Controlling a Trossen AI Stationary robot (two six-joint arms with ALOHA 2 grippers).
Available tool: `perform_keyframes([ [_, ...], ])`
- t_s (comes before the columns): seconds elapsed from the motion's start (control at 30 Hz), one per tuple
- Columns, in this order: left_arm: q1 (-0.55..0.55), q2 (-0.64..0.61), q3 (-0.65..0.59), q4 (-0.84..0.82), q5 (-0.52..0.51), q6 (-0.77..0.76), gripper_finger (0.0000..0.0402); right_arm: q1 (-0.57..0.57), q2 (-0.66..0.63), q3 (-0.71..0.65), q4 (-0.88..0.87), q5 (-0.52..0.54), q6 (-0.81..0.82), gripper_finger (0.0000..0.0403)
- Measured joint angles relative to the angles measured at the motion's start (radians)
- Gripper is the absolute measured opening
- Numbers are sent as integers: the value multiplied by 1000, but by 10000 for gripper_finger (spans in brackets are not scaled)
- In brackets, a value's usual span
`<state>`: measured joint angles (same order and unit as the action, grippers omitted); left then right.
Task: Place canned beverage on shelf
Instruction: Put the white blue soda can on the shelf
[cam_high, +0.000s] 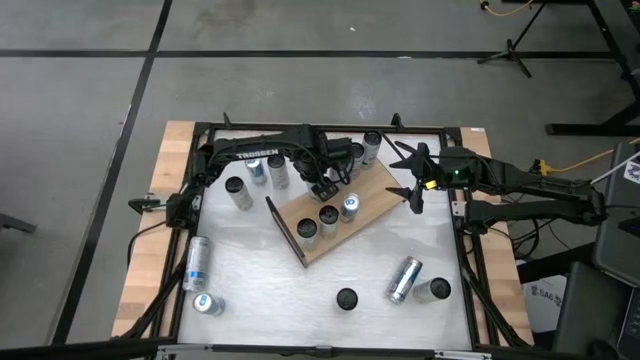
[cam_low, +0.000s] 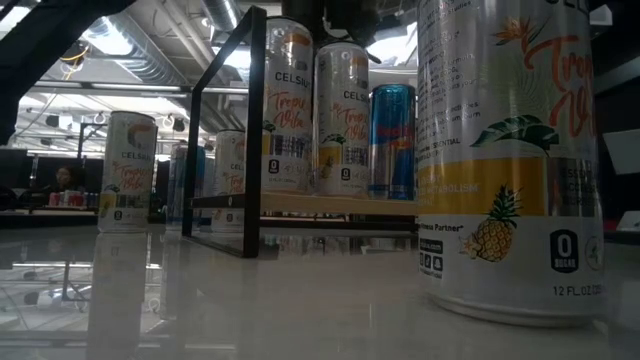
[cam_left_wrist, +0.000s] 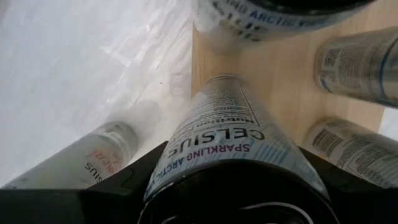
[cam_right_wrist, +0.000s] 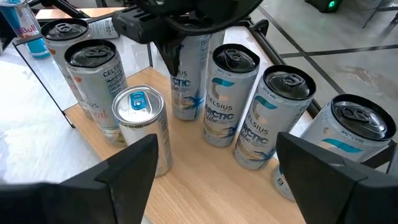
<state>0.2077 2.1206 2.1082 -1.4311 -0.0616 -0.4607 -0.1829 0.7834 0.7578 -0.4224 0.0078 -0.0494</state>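
The shelf (cam_high: 375, 195) is a light-brown board with a dark panel (cam_high: 285, 232) at its left end, lying slantwise mid-table. Three cans (cam_high: 328, 216) stand on it in a row. My left gripper (cam_high: 325, 187) is over the board's far edge, shut on a silver Celsius can (cam_left_wrist: 217, 124), which also shows in the right wrist view (cam_right_wrist: 186, 87). More Celsius cans (cam_right_wrist: 230, 93) stand beside it. My right gripper (cam_high: 415, 187) is open and empty at the board's right end, with both fingers (cam_right_wrist: 124, 171) low in its wrist view. My left gripper pinches the Celsius can's upper wall (cam_right_wrist: 185, 67), just under its top, between its two fingers. The fingers come from above and point down. The can is upright, with its bottom end (cam_left_wrist: 217, 81) down at the board near its far edge. Whether it rests there I cannot tell.
Upright cans (cam_high: 238, 192) stand left of the shelf. One can (cam_high: 197, 262) lies near the left edge. At the near right, a can (cam_high: 404, 278) lies between two upright ones (cam_high: 346, 298). A black frame (cam_low: 250, 130) holds the board above the table.
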Motion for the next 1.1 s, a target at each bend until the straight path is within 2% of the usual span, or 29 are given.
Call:
perform_keyframes([
  [0.13, -5, 1, 0, 50, -2, 1, 248, 0, 0, 0, 0, 0, 0, 317],
  [0.4, -6, 3, 0, 49, -8, 1, 282, 0, 0, 0, 0, 0, 0, 317],
  [1.1, -6, 2, 1, 14, 8, 1, 285, -1, 0, 0, -39, 0, 0, 317],
])
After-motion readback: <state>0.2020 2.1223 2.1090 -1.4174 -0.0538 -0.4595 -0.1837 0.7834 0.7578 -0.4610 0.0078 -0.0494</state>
